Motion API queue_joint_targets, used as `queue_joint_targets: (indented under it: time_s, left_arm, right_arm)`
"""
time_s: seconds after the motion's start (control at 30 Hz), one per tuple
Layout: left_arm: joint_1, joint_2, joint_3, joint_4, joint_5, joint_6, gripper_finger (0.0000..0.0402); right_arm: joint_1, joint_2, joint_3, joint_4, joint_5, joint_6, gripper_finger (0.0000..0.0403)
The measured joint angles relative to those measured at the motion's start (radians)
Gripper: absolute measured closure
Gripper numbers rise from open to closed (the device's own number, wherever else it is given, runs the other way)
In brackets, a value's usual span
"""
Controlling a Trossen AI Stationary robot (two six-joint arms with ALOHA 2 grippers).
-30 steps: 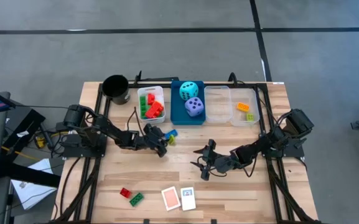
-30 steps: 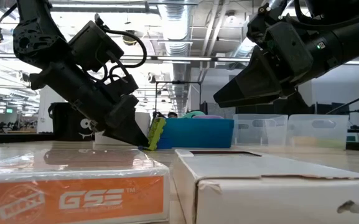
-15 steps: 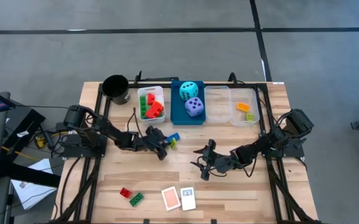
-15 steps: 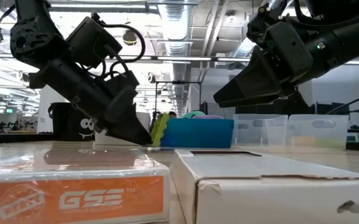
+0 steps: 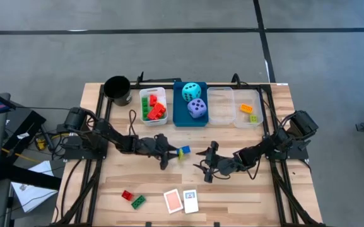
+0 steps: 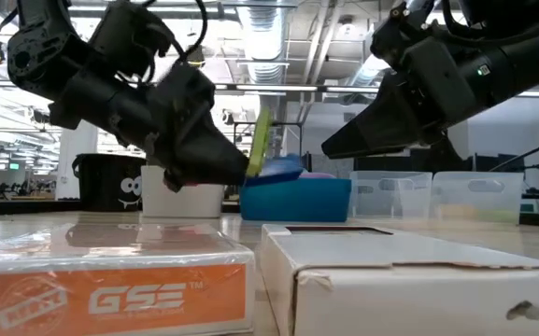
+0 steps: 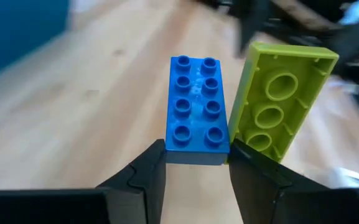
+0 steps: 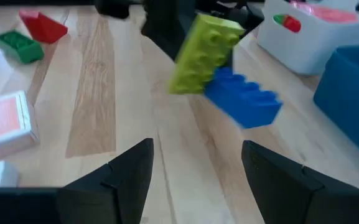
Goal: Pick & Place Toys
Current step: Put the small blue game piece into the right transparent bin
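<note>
left arm (image 5: 109, 135): dark, near-black links and rounded joint housings, matte finish
left arm base: round black motor housing beside the table's left edge; black cables loop off it
left gripper (image 5: 171, 152): two black fingers (image 7: 143, 177), broad at the root, narrowing to blunt wedge tips, smooth faces
right arm (image 5: 276, 146): same dark build; boxy black housing at the base end
right gripper (image 5: 202, 162): two black fingers (image 8: 131, 167), angular and tapered, plain flat surfaces
right arm markings: small green dot on the wrist body (image 6: 481, 67) in the low view
cables: thin black wires run along both arms' links
</note>
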Motion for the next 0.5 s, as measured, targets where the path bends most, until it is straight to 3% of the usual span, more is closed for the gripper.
queue_joint_targets:
  time_s: [0.3,0.5]
  left_arm:
    - [-0.045,0.0,0.0,0.081,0.198,-0.085,0.0263]
    - [-0.062,0.0,0.001,0.145,0.229,-0.111,0.0263]
  right_arm:
    - [0.067,0.0,0.0,0.135,0.007,-0.391,0.0163]
    - [0.107,0.0,0.001,0.224,0.007,-0.544,0.0163]
